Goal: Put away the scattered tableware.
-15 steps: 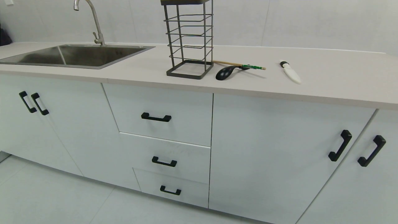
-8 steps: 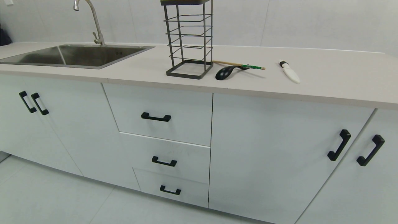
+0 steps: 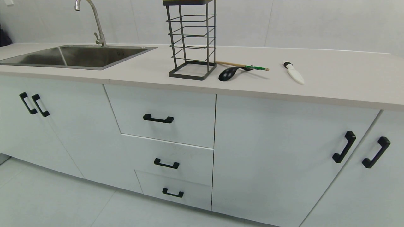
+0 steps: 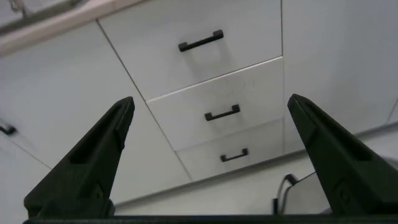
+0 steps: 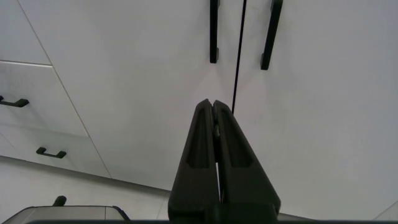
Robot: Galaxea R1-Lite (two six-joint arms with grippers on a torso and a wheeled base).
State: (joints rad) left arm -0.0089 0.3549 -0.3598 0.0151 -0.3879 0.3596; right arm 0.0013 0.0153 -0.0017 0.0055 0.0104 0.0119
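On the counter (image 3: 341,78) beside the rack (image 3: 188,76), we should reach slowly for the black spoon (image 3: 228,73) with our left gripper (image 4: 211,102) spread wide, while our right gripper (image 5: 214,104) is pinched together.

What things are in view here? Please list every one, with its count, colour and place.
wire rack: 1, black, upright on the counter, middle
spoon: 1, black, just right of the rack
chopsticks: count unclear, wooden with green end, behind the spoon
knife: 1, white with black band, farther right, apart
sink: 1, steel, set in the counter, left
faucet: 1, steel, behind the sink
drawers: 3, white, black handles, shut, below the rack
cabinet doors: white, black handles, either side of the drawers
left gripper: 1, black, open, facing the drawers
right gripper: 1, black, shut, facing cabinet doors
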